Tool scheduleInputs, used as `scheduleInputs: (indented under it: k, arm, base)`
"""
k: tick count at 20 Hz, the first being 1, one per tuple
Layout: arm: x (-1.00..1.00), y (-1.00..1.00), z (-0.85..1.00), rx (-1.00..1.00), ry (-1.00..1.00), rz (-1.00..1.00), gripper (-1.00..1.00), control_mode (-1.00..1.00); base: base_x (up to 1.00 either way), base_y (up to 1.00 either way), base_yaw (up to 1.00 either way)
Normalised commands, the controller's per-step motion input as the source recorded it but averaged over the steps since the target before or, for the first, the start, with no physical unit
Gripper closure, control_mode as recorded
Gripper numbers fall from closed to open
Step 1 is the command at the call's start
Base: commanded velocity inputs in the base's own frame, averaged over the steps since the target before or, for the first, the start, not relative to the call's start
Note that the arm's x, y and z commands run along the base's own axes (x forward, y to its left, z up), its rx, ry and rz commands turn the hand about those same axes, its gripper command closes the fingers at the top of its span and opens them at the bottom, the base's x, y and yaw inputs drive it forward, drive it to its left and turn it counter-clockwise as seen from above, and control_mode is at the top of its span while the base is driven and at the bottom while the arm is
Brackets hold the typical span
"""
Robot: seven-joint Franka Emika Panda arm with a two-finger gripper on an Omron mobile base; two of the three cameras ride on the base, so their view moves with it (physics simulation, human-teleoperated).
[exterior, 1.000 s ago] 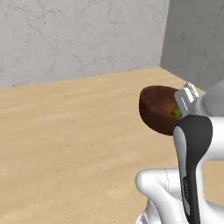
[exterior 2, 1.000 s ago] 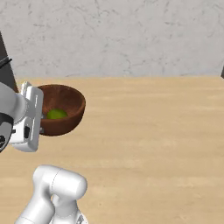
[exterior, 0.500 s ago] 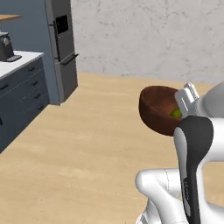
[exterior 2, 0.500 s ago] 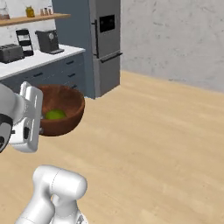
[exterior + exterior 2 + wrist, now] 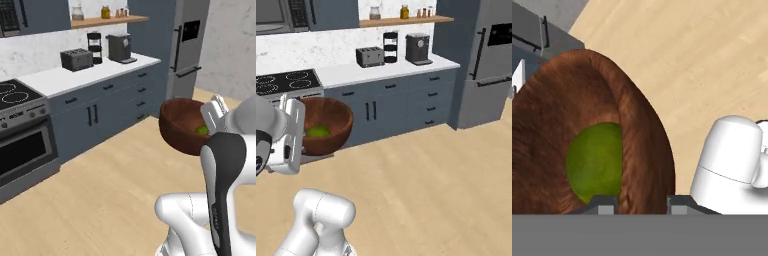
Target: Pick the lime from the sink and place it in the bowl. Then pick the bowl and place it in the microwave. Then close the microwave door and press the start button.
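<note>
The dark brown bowl (image 5: 180,125) hangs in the air over the wooden floor, tilted, with my gripper (image 5: 210,121) shut on its rim. The yellow-green lime (image 5: 201,130) lies inside it. From the right base view, the bowl (image 5: 331,125) holds the lime (image 5: 318,132) just beside the gripper (image 5: 301,132). In the hand view the fingertips (image 5: 602,204) clamp the bowl wall (image 5: 637,125), one inside by the lime (image 5: 594,160), one outside. The microwave (image 5: 286,15) is mounted above the stove at upper left. The sink is out of view.
An oven with a stovetop (image 5: 20,130) stands at left. Blue-grey cabinets carry a white counter (image 5: 75,77) with a toaster (image 5: 76,59) and a coffee machine (image 5: 120,47). A tall grey fridge (image 5: 187,45) stands at right. Open wooden floor (image 5: 100,200) lies ahead.
The whole picture has swung: the base has turned from a bare wall to the stove, counter and fridge. The bowl with the lime stays in the gripper.
</note>
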Motion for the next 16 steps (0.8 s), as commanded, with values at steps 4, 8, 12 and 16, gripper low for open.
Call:
scheduleInputs:
  k: [4,8,12,16]
  arm:
    - [0.0,0.0,0.0,0.0,0.0,0.0,1.0,1.0]
    - [0.0,0.0,0.0,0.0,0.0,0.0,1.0,1.0]
    - [0.0,0.0,0.0,0.0,0.0,0.0,1.0,1.0]
    - [0.0,0.0,0.0,0.0,0.0,0.0,1.0,1.0]
  base:
    - [1.0,-0.11,0.68]
    - [1.0,0.0,0.3]
    - [1.0,-0.07,0.42]
    - [1.0,-0.1,0.67]
